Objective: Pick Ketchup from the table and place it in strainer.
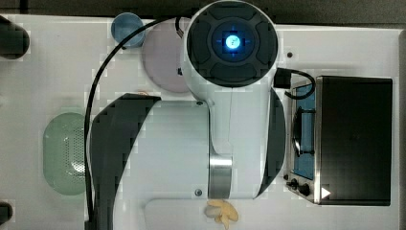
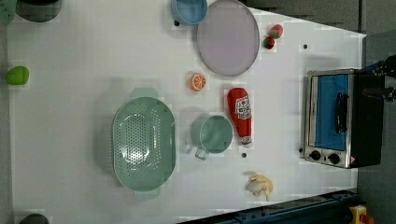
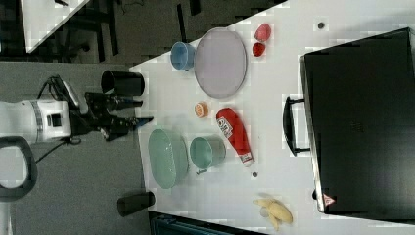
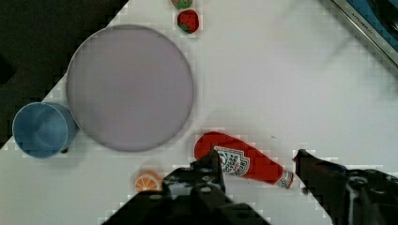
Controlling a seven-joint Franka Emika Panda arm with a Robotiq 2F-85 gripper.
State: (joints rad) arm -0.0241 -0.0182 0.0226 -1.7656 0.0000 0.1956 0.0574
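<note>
White laminate bench (image 2: 93, 56) carries everything, matte and flat. Largest on it is the toaster oven (image 2: 338, 116), boxy steel with a dark glass door and a bar handle. Next comes the strainer (image 2: 144, 142), a pale-green plastic oval, its floor dotted with small holes, empty. Then the grey-lilac plate (image 2: 228, 38), smooth and round, the teal cup (image 2: 215, 134) with its little handle, and a blue cup (image 2: 189, 10).

Now the Ketchup (image 2: 240, 114): a soft-shouldered red bottle with a white label, lying on its side on the bench. In the left view it sits at about three o'clock from the strainer, with the teal cup between them, its long axis running twelve to six, cap end toward six.

My claw (image 4: 256, 164) hangs high above, fingers spread, gripping nothing. Through the wrist view the bottle lies right between my two fingers (image 4: 206, 171), its length running roughly from one finger to the other. So I judge I'd need to roll the wrist about a quarter turn before descending, to pinch across the narrow body.

Smaller bits: a pale banana (image 2: 260, 185), an orange slice (image 2: 198, 82), two strawberries (image 2: 272, 36).
</note>
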